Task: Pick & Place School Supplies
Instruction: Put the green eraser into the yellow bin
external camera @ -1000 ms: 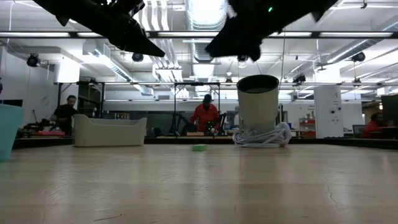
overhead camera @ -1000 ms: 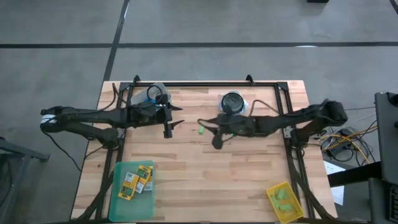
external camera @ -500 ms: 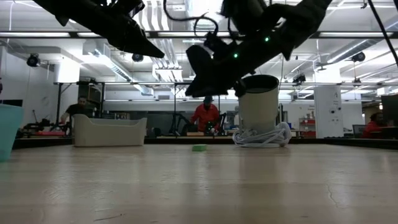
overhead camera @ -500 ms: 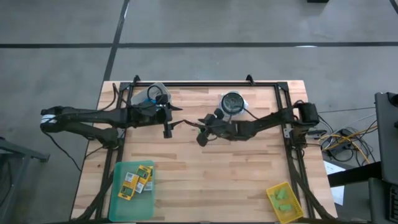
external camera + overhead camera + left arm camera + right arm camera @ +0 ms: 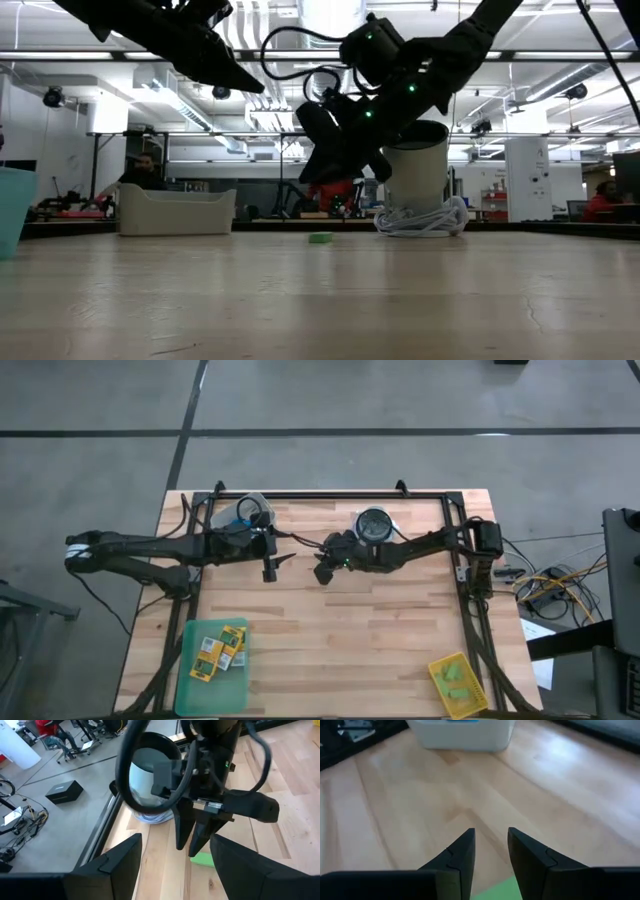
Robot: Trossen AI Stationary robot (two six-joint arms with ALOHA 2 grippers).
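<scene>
Hovering just above the light-green eraser block (image 5: 202, 859), the right end effector (image 5: 490, 851) points down at the desk (image 5: 350, 640) with its 2 fingers parted, grasping nothing. Left end effector (image 5: 277, 557) waits nearby, released. Crayon boxes (image 5: 220, 650) lie in the green tray (image 5: 190, 682).

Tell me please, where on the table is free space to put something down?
The wood between the green tray and the yellow bin is bare. It is crowded toward the far edge: the left gripper, the right gripper above the green block, the cup and the white bin.
</scene>
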